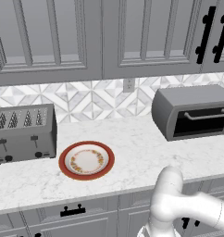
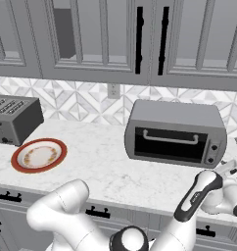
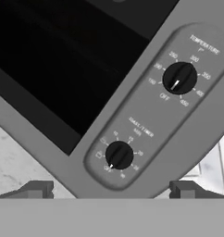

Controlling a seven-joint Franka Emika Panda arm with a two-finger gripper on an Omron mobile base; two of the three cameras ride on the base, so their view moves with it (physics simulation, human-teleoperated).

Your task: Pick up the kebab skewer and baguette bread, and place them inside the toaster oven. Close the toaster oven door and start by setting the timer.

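Hand view: the timer knob (image 3: 119,155) of the toaster oven (image 3: 146,115) sits low in the frame, just above the claw (image 3: 112,189). Its fingertips (image 3: 37,189) are spread wide, presumably to straddle the knob for turning. The toaster oven door (image 2: 170,143) is seen shut.

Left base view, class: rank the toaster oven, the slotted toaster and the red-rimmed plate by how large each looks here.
1. toaster oven, though the frame's right edge cuts it off.
2. slotted toaster, cut at the left edge.
3. red-rimmed plate, lying flat, so foreshortened; its rank against the toaster is unsure.
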